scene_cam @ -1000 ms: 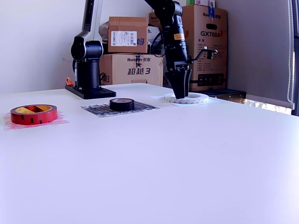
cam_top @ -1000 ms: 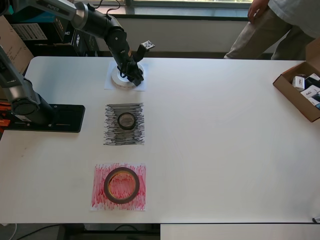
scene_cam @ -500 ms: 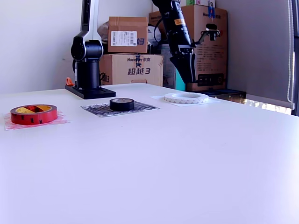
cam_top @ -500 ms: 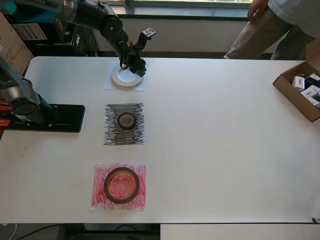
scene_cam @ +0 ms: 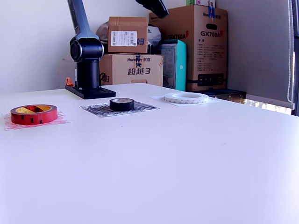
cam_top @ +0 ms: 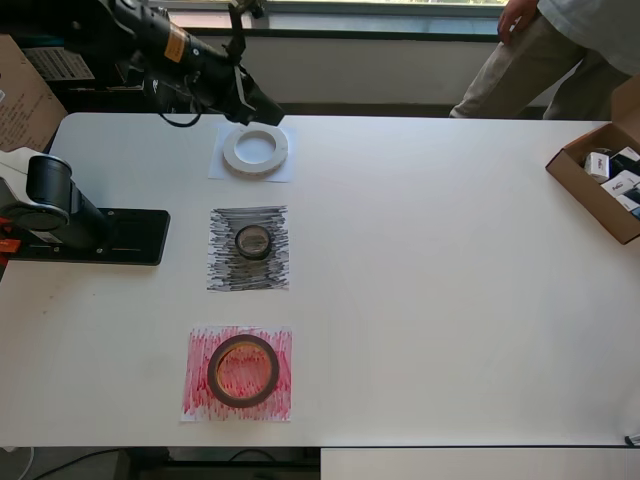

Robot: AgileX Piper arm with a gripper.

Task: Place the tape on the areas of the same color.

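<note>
**All three rolls sat on their matching sheets**

My pincer (cam_top: 262, 110) hung above the surface (cam_top: 450, 300), gripping nothing; I could not tell whether its jaws were parted. Just below it in the overhead view lay the white roll (cam_top: 256, 150) on the white sheet (cam_top: 218, 168). Farther off sat the black roll (cam_top: 253, 241) on the black sheet (cam_top: 222, 270), farthest the red roll (cam_top: 243, 370) on the red sheet (cam_top: 197, 400). I judged nothing was left to place. Each roll lay flat, hole upward, with no long axis.
</note>
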